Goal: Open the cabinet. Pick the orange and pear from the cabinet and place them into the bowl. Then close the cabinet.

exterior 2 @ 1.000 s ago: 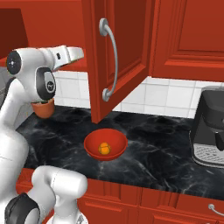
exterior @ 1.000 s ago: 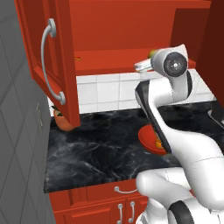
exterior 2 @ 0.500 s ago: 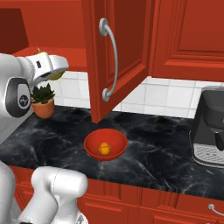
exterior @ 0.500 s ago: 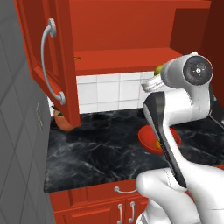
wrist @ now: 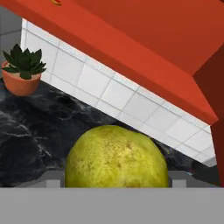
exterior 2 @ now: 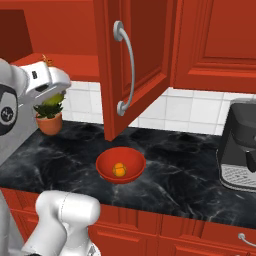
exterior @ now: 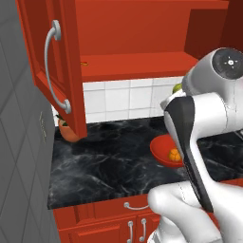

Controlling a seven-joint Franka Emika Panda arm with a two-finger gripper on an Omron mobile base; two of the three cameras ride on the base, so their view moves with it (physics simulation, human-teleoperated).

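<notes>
Since half a second ago the arm has drawn back from the cabinet (exterior: 137,61) with the pear (exterior: 177,88). Left base view: the orange (exterior: 174,154) lies in the bowl (exterior: 159,151). Right base view: gripper (exterior 2: 54,98) near the potted plant (exterior 2: 49,116). Hand view: fingers clamped on the pear.

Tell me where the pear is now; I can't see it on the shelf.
The pear is in the gripper, large and low in the hand view, held above the black counter, out in front of the open cabinet.
</notes>
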